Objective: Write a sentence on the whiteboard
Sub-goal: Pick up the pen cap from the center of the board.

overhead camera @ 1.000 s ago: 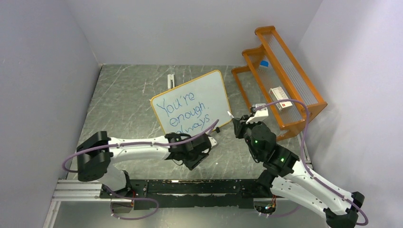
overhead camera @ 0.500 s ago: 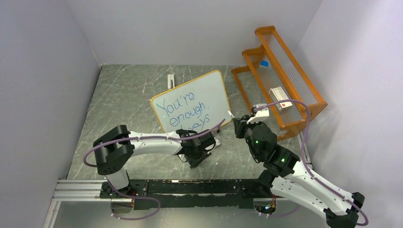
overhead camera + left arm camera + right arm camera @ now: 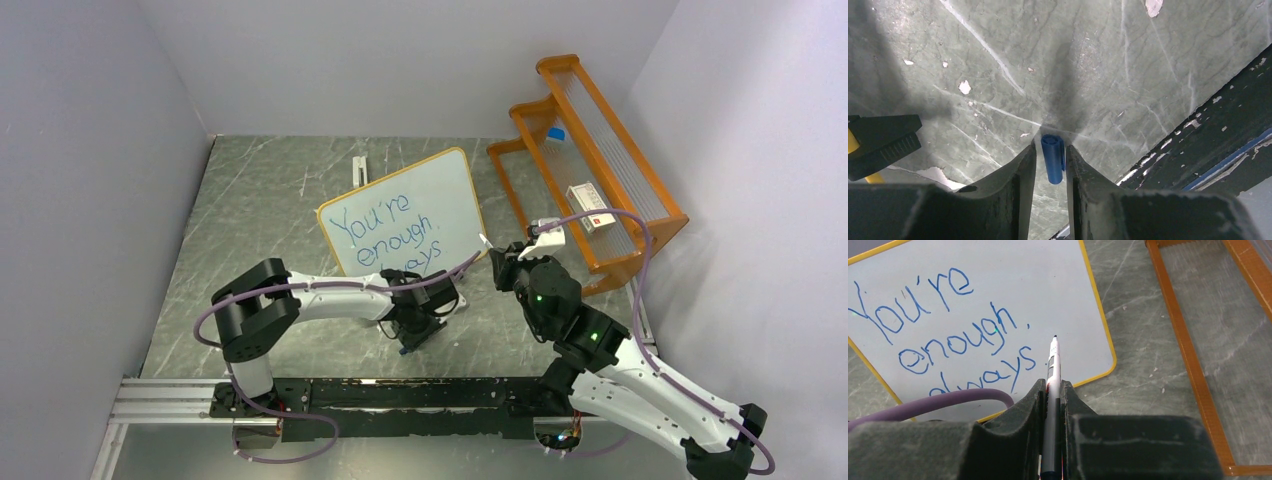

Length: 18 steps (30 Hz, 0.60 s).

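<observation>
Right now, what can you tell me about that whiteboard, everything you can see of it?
The whiteboard is a white rectangle with rounded corners and a thin yellow-orange frame, seemingly propped up on the grey marbled table, turned askew. Blue handwriting reads "You're enough, always". The left arm's purple cable crosses its near edge; the marker in the right gripper points at it, contact unclear.

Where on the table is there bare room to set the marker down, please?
Widest bare table lies left of the board, up to the wall. A narrow strip runs between board and rack. The board's near edge is crowded: the left gripper, the right gripper and its marker meet there.
</observation>
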Available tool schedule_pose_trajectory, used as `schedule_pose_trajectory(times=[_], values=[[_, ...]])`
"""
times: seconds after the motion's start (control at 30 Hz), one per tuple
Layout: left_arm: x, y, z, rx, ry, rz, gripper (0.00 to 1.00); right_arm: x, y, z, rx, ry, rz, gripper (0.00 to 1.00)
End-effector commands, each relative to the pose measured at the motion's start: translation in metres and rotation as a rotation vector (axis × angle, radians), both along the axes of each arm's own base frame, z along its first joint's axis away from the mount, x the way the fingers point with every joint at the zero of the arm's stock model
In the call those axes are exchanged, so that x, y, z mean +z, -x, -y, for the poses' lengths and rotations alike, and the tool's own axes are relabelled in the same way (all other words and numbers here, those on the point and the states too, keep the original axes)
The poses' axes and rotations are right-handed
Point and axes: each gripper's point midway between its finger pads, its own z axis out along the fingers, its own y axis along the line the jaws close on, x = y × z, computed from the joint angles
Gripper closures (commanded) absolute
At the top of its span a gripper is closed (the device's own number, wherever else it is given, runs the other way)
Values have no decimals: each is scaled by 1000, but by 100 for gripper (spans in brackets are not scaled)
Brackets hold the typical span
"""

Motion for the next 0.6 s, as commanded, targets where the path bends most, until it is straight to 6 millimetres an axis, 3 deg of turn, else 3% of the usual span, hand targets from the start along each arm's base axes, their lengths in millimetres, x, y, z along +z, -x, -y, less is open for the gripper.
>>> schedule_pose_trajectory(times=[0.0, 0.3, 0.57], values=[[-16, 2, -6, -14, -66, -19, 67, 5, -2, 4, -22, -7, 13, 100], [-26, 28, -18, -34, -164, -31, 76, 5, -2, 5, -24, -9, 16, 100], [1, 14, -12, 18, -83, 43, 95, 5, -1, 5, -20, -16, 16, 100]])
